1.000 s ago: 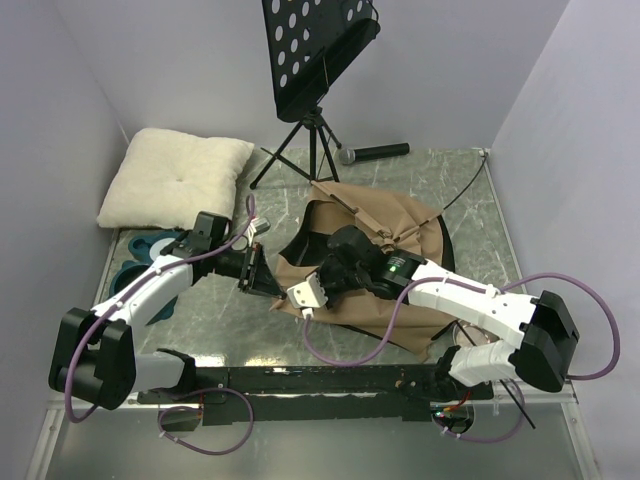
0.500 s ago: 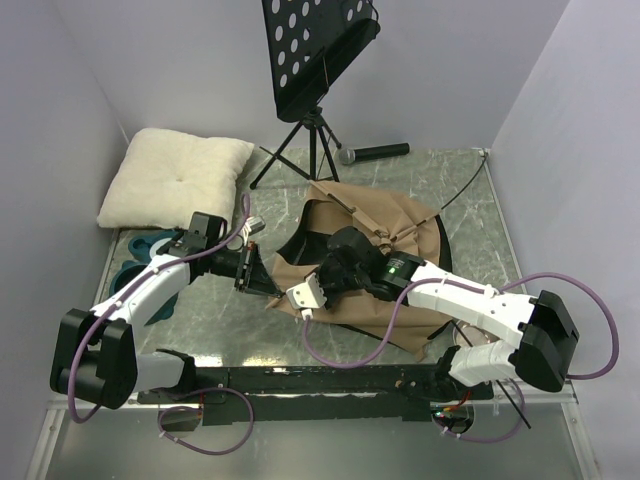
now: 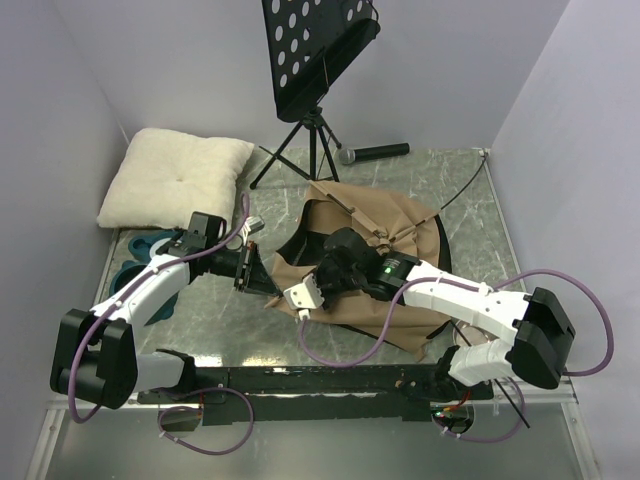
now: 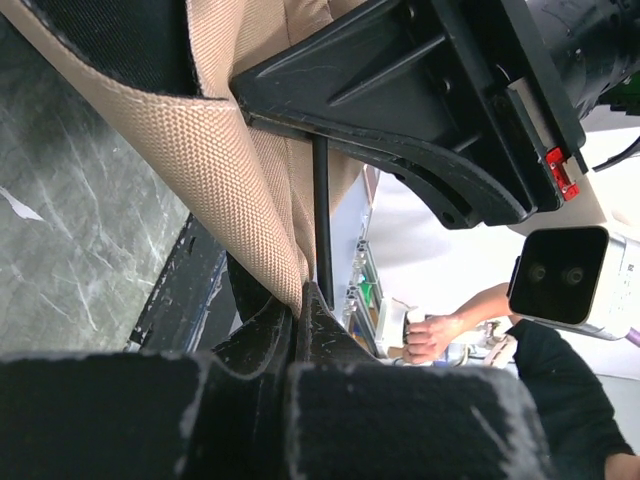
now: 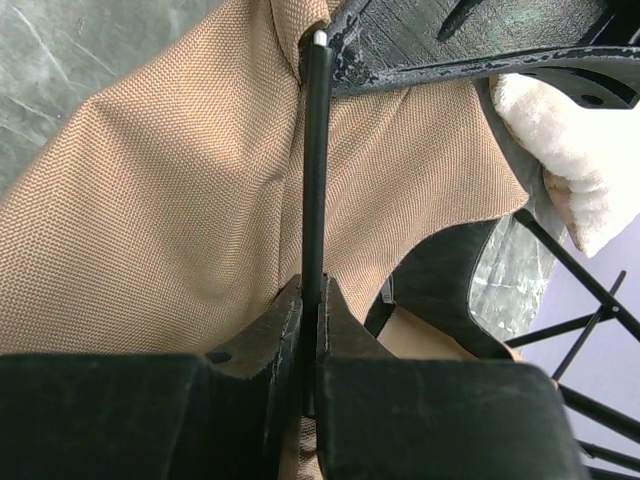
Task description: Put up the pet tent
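Pale lilac walls [image 3: 70, 90], grey marbled tabletop [image 3: 480, 215], black music stand [image 3: 312, 50]

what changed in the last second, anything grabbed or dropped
Very little. The left gripper and right gripper both eased slightly to the left, drawing the black pole and the near corner of the pet tent with them. Nothing was taken or let go: the left stays shut on the tent's corner, the right on the pole. The pillow, music stand and microphone have not moved.
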`<state>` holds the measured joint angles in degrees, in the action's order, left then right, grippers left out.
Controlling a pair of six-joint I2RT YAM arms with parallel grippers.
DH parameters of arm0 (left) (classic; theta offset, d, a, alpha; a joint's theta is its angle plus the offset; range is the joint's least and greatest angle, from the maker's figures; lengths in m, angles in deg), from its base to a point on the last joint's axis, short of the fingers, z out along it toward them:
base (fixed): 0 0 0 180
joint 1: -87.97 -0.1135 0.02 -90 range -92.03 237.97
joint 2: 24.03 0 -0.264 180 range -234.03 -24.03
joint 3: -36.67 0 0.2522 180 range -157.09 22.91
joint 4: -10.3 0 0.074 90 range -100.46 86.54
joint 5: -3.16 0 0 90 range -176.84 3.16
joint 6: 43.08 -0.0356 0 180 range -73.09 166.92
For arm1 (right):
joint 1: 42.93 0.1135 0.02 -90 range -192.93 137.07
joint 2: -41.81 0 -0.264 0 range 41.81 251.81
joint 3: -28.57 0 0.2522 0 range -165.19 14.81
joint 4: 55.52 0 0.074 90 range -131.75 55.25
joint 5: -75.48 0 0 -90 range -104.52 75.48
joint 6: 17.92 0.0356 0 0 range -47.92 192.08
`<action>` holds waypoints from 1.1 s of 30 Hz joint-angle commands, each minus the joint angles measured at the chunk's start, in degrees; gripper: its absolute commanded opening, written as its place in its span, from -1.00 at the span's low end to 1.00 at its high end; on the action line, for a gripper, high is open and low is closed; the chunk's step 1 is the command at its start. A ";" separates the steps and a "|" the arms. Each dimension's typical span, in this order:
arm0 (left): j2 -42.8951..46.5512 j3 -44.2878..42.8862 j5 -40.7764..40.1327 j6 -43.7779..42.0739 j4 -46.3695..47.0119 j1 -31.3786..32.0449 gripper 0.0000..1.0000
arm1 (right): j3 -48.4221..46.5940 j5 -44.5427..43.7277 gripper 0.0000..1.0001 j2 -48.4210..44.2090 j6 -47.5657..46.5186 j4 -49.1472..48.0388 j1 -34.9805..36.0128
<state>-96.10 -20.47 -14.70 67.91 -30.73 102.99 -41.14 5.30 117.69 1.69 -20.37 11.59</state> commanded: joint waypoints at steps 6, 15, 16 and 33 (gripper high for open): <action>3.52 1.18 5.03 10.81 7.39 -1.40 -0.99 | 1.80 -9.09 -1.00 0.24 -0.71 14.21 -0.21; 3.70 2.42 -0.50 16.89 11.01 -1.05 -0.99 | 0.31 -9.53 -1.00 1.46 -0.63 13.24 1.55; 3.00 2.16 -1.03 16.71 10.14 -0.62 -0.99 | -0.21 -9.53 -1.00 1.82 -0.36 13.24 1.81; -2.10 -0.31 -5.69 21.89 10.12 1.32 -0.99 | -5.49 -9.79 -1.00 5.25 1.04 9.82 6.30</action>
<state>-97.96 -17.89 -21.24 86.49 -23.40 104.26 -43.82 -2.70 121.90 1.50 -15.78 16.77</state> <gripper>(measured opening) 0.019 0.070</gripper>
